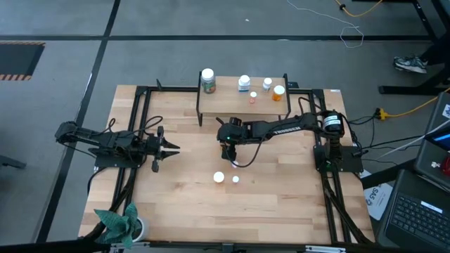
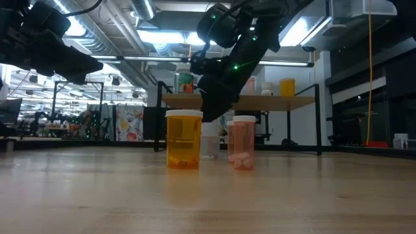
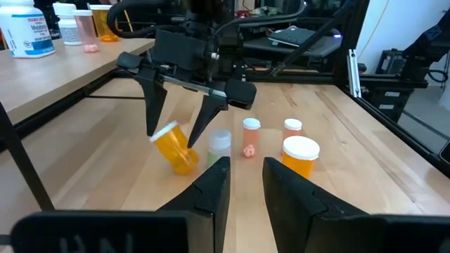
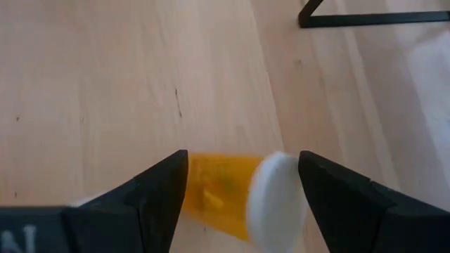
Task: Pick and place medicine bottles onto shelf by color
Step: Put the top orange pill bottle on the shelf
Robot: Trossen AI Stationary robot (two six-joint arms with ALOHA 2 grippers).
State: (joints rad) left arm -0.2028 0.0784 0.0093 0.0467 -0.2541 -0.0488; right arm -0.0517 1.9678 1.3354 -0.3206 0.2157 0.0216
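My right gripper (image 1: 226, 149) reaches over the table's middle, slanting down, and is part open around an orange bottle (image 3: 176, 149) with a white cap. Several more bottles stand upright on the table nearby: a larger orange one (image 3: 301, 156), a clear one (image 3: 220, 143) and two pinkish ones (image 3: 250, 137). The light-wood shelf (image 1: 225, 97) stands at the far edge. On it are a green bottle (image 1: 207, 81), two white ones (image 1: 244, 83), a small one (image 1: 267, 83) and an orange one (image 1: 279, 92). My left gripper (image 1: 174, 147) waits slightly open at the table's left, pointing level. My right gripper has the orange bottle between its two fingers, coming from above and the right on a slant. One finger (image 4: 165, 184) is beside the body's bottom end (image 4: 204, 184), the other beside the white cap (image 4: 276, 200). The bottle sits tilted, cap end higher. Whether its lower end (image 3: 184, 166) touches the table, I cannot tell.
Black frame rails (image 1: 140, 119) run along the table's left and right sides. A green plant (image 1: 119, 221) sits at the near left corner. The shelf's thin black legs (image 1: 199, 112) stand just beyond my right gripper. Bare wood lies toward the near edge.
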